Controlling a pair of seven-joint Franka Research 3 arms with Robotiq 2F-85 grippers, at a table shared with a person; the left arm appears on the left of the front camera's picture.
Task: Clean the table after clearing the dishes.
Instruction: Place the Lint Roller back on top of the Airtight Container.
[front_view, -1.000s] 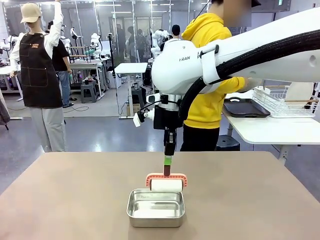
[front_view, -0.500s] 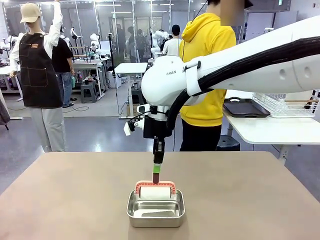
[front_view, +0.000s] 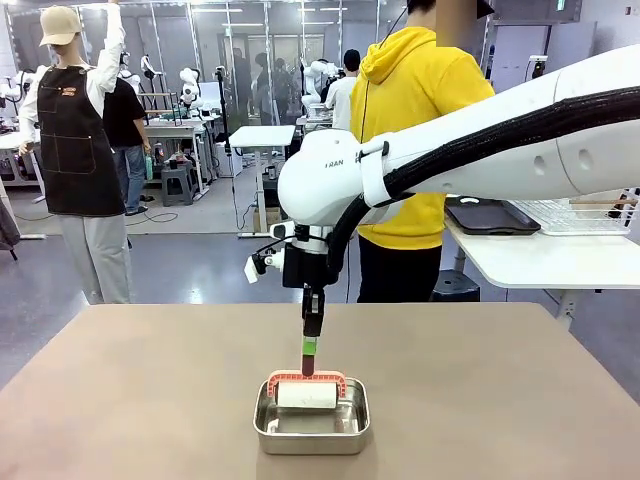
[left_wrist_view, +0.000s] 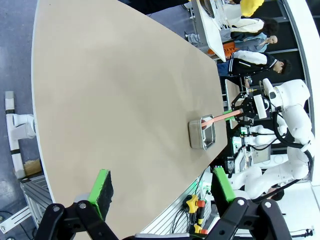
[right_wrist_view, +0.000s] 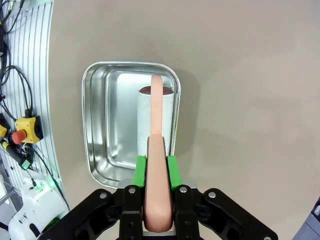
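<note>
1. The right tool hangs over the middle of the near half of the brown surface, fingers pointing straight down, clamped tight on the pink handle of a lint roller.
2. In the right wrist view, the green pads press both sides of that handle, which runs straight away from the tool to the white roll.
3. The roll sits directly below the tool, inside the small steel pan; whether it touches the pan floor, I cannot tell.
4. The pan rests on the surface near the robot's edge, roughly centred.
5. The left tool is held high and well apart from the pan, its jaws spread wide with nothing between them, looking down along the surface.
6. Beyond the far edge, a person in a yellow hoodie stands turned away toward the white side table with a dark tray and wire rack.
</note>
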